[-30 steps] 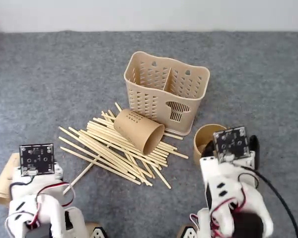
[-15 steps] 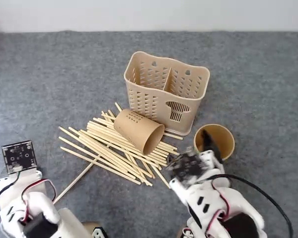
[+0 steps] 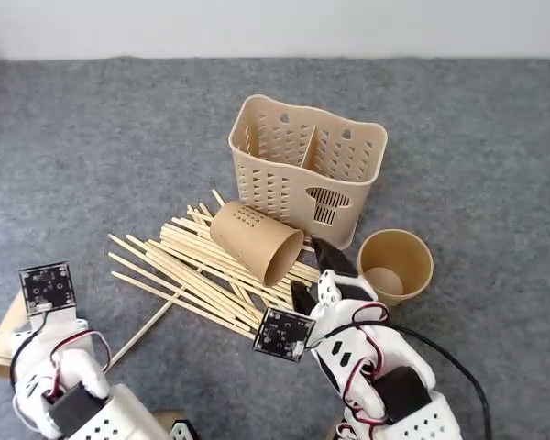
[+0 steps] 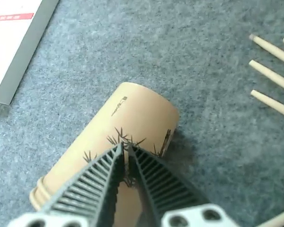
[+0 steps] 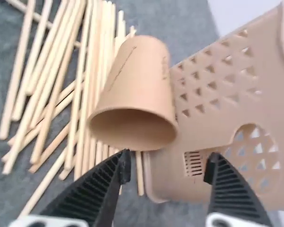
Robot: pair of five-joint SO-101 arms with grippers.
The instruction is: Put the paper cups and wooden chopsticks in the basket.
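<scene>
The right claw (image 5: 168, 168) stands spread wide at the open rim of a tan paper cup (image 5: 135, 94) lying sideways across the scattered wooden chopsticks (image 5: 61, 85), just beside the beige perforated plastic basket (image 5: 236, 104). Another tan cup (image 3: 396, 264) stands upright near the basket's corner. The left claw (image 4: 123, 149), pressed together, hangs over a third cup (image 4: 137, 111) lying well apart from the pile. Bare grey table (image 3: 92, 137) stretches behind the basket.

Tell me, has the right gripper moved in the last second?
Yes. The right gripper swung off the upright cup toward the tipped cup, below the unmoved basket.
</scene>
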